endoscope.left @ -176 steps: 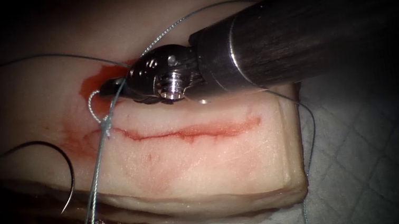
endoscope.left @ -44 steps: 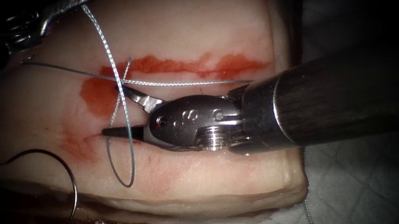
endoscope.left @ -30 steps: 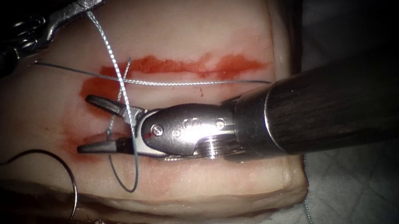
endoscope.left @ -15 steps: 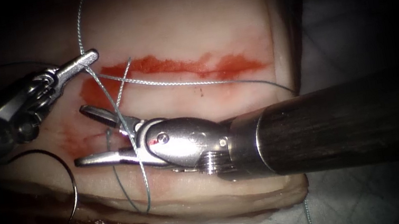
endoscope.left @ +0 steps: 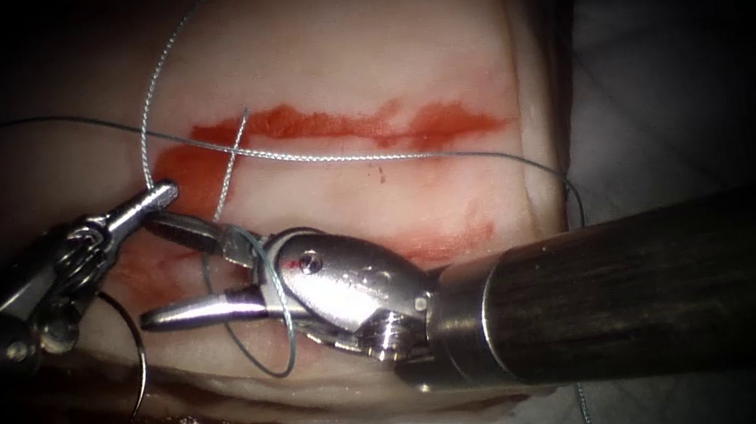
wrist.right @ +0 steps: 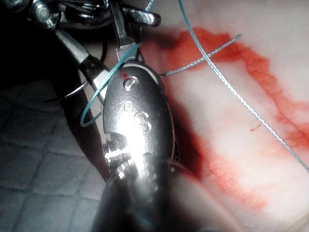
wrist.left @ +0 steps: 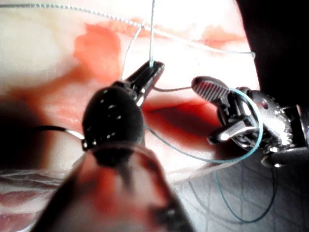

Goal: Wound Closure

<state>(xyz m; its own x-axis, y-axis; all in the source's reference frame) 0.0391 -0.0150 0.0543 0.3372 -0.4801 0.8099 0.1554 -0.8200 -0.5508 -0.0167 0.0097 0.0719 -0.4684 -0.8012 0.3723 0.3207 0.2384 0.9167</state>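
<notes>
From the endoscope, the left end effector point(endoscope.left: 160, 193) sits on the left of the tissue point(endoscope.left: 434, 51), its jaws pinched tight on the thread point(endoscope.left: 146, 142), which rises from the tip and arcs away. The right end effector point(endoscope.left: 167, 271) comes in from the right with its jaws spread wide; a loop of thread hangs around them near the hinge, and they clamp nothing. The needle point(endoscope.left: 138, 356) lies free at the tissue's left edge, held by neither tool; whether its point is in the tissue I cannot tell. Red fluid point(endoscope.left: 334, 128) streaks along the cut point(endoscope.left: 434, 246). The left wrist view makes the grip plain: thread point(wrist.left: 151, 34) leaves the closed tip point(wrist.left: 153, 67) straight. The right wrist view shows the loop point(wrist.right: 94, 99) draped over the open jaws' base, and a sliver of needle point(wrist.right: 67, 94) beside it. A quilted cloth point(endoscope.left: 674, 165) covers the surface.
</notes>
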